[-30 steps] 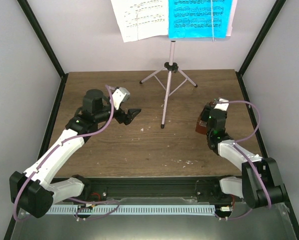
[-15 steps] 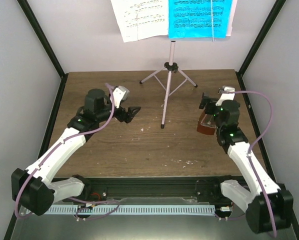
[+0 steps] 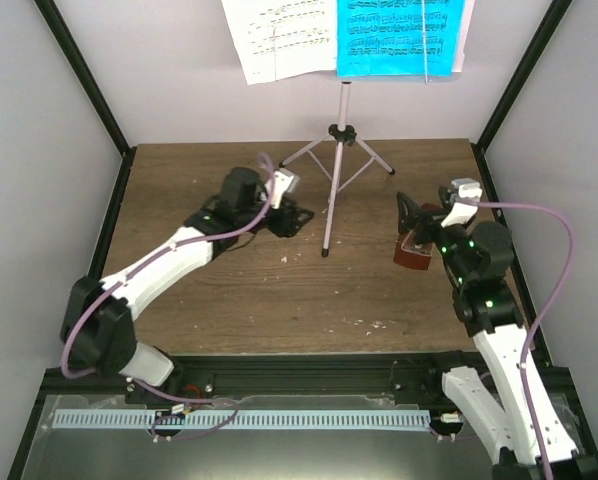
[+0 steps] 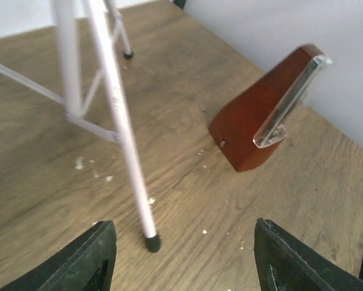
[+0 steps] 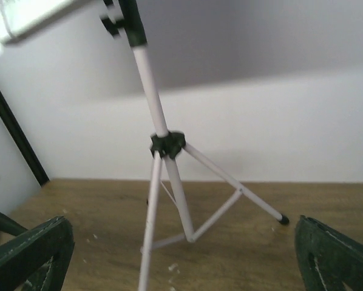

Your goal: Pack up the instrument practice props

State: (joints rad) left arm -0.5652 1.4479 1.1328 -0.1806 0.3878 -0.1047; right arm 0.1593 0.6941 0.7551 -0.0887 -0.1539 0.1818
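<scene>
Left gripper (image 3: 297, 216) nearer music stand (image 3: 334, 190), upright

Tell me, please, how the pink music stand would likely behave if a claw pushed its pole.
The music stand probably tips easily: its sheets sit high above thin splayed legs. Its slim build suggests it is light and may flex.

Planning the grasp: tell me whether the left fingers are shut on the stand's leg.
No: the left wrist view shows the fingers wide apart, the pink stand leg ahead of them untouched.
</scene>
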